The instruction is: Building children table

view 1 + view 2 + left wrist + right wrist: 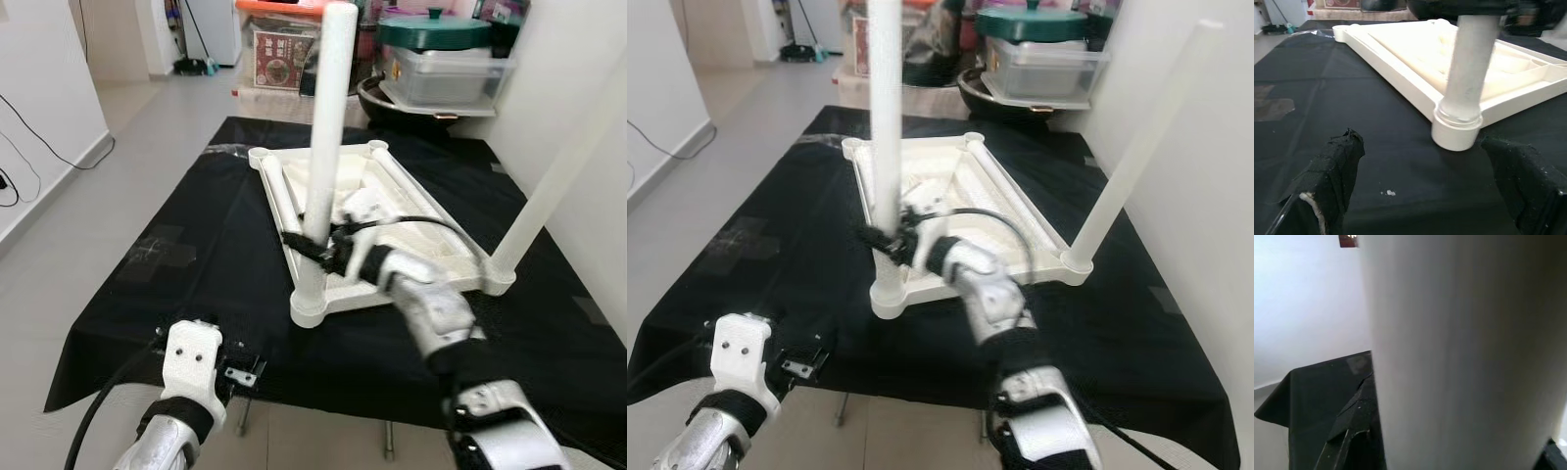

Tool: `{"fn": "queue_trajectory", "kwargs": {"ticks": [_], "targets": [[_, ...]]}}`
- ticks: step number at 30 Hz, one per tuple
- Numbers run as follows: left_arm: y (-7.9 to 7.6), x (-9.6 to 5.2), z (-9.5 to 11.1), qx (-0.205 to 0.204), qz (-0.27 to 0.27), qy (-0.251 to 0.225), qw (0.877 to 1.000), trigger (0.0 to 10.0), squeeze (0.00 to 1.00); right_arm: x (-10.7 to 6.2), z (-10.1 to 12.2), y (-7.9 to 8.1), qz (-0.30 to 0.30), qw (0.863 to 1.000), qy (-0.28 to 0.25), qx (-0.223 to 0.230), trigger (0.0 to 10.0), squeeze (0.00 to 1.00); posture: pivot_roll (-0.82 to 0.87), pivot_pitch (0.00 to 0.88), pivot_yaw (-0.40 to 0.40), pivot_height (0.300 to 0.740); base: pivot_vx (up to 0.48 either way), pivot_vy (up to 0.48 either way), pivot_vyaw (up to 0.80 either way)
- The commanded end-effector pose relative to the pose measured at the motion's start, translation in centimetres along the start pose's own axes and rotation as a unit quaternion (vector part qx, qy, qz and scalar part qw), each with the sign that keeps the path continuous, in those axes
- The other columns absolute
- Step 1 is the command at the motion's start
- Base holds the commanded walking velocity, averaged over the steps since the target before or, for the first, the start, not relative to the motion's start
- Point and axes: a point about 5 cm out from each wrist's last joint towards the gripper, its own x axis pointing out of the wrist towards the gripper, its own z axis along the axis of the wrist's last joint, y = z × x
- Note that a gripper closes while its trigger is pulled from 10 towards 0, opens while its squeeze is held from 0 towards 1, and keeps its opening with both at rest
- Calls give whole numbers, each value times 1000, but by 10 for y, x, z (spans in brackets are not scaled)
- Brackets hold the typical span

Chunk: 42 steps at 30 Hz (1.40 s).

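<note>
A white children's table top lies upside down on a black cloth. A white leg stands upright in its near left corner socket. My right gripper is shut on this leg low down, just above the socket; in the right wrist view the leg sits close against one black finger. A second white leg rises tilted from the near right corner. My left gripper is open, low over the cloth's near edge, facing the socket with nothing between its fingers.
Clear storage boxes, a green-lidded pot and a red-lidded bin crowd the far end. A white wall runs close along the right. Bare floor with a cable lies to the left.
</note>
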Motion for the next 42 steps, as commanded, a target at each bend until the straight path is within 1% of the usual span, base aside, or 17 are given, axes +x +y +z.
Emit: {"fn": "queue_trajectory", "kwargs": {"ticks": [1, 3, 7, 8, 9, 10, 12, 14, 15, 16, 21, 22, 27, 28, 29, 33, 42], "targets": [[0, 0, -4, -8, -2, 9, 1000, 10000, 0, 4, -5, 5, 15, 1000, 15, -2, 10000, 0, 191, 0, -97, 740, 0, 0, 0], [0, 0, -5, -9, -3, 10, 1000, 10000, 0, 2, -11, -5, -40, 999, 31, 12, 0, 0, 187, 0, -94, 740, 0, 0, 0], [-1, 0, -6, -11, -5, 12, 1000, 10000, 0, 0, -19, -16, -107, 993, 51, 26, 0, 0, 187, 0, -94, 740, 0, 0, 0], [-1, 0, -6, -12, -5, 12, 1000, 10000, 0, -13, -27, -36, -247, 966, 67, 45, 0, 0, 173, 0, -90, 740, 0, 0, 0], [-1, 0, -6, -12, -5, 12, 1000, 10000, 0, -13, -27, -36, -247, 966, 67, 45, 0, 0, 173, 0, -90, 740, 0, 0, 0], [-2, -2, -6, -14, -6, 13, 1000, 10000, 0, -52, -47, -62, -489, 864, 90, 79, 0, 0, 173, 0, -91, 740, 0, 0, 0], [-2, -2, -6, -14, -6, 13, 1000, 10000, 0, -52, -47, -62, -489, 864, 90, 79, 0, 0, 173, 0, -91, 740, 0, 0, 0], [-2, -3, -6, -15, -6, 14, 1000, 10000, 0, -67, -55, -58, -556, 820, 94, 98, 0, 0, 170, 0, -89, 740, 0, 0, 0], [-2, -3, -6, -15, -6, 14, 1000, 10000, 0, -67, -55, -58, -556, 820, 94, 98, 0, 0, 170, 0, -89, 740, 0, 0, 0], [-2, -4, -6, -16, -6, 15, 1000, 10000, 0, -66, -52, -39, -552, 825, 77, 96, 10000, 0, 166, 0, -84, 740, 0, 0, 0], [-2, -4, -7, -18, -7, 17, 1000, 10000, 0, -55, -37, -23, -502, 861, 37, 80, 10000, 0, 155, 0, -78, 740, 0, 0, 0], [-2, -3, -8, -19, -9, 17, 1000, 10000, 0, -51, -23, -23, -476, 876, 0, 71, 10000, 1000, 157, 0, -80, 740, 0, 0, 0], [-2, -2, -8, -20, -11, 17, 1000, 10000, 0, -44, -5, -30, -434, 898, -24, 66, 10000, 1000, 157, 0, -81, 740, 0, 0, 0], [-2, -1, -8, -21, -10, 16, 1000, 10000, 0, -38, 3, -31, -379, 922, -36, 72, 10000, 0, 150, 0, -78, 740, 0, 0, 0], [-3, -1, -8, -24, -10, 16, 1000, 10000, 0, -31, 14, -23, -266, 961, -61, 41, 10000, 0, 146, 0, -76, 740, 0, 0, 0], [-4, 2, -8, -28, -15, 14, 999, 10000, 0, -27, 17, -1, -62, 996, -59, -17, 10000, 0, 153, 0, -77, 740, 0, 0, 0], [-5, 5, -6, -27, -17, 11, 999, 10000, 0, -15, -25, 10, 44, 997, 39, -48, 10000, 0, 165, 0, -84, 740, 0, 0, 0]]}}
